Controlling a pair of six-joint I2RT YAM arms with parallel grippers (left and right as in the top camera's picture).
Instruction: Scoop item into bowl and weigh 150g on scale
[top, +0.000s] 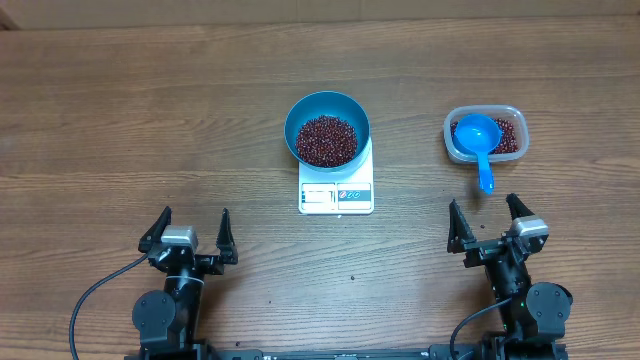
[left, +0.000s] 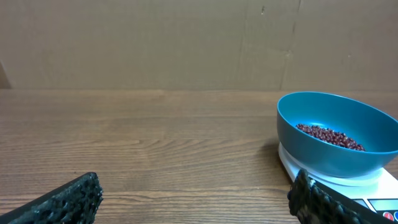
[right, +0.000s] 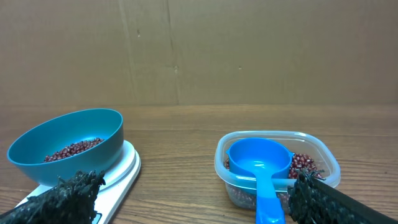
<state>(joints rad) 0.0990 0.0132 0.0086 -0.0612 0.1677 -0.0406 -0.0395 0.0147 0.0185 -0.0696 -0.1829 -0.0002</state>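
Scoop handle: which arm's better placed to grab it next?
Right, probably. The blue scoop sits in the clear tub just ahead of the open right gripper, handle toward it; the left gripper is open too, but left of the scale.

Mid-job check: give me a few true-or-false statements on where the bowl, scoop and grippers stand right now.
1. The bowl sits on the scale. True.
2. The bowl is empty. False: it holds beans.
3. The scoop rests in the clear tub. True.
4. The right gripper holds the scoop. False: it is open, apart from it.
5. The left gripper is shut. False: it is open, holding nothing.
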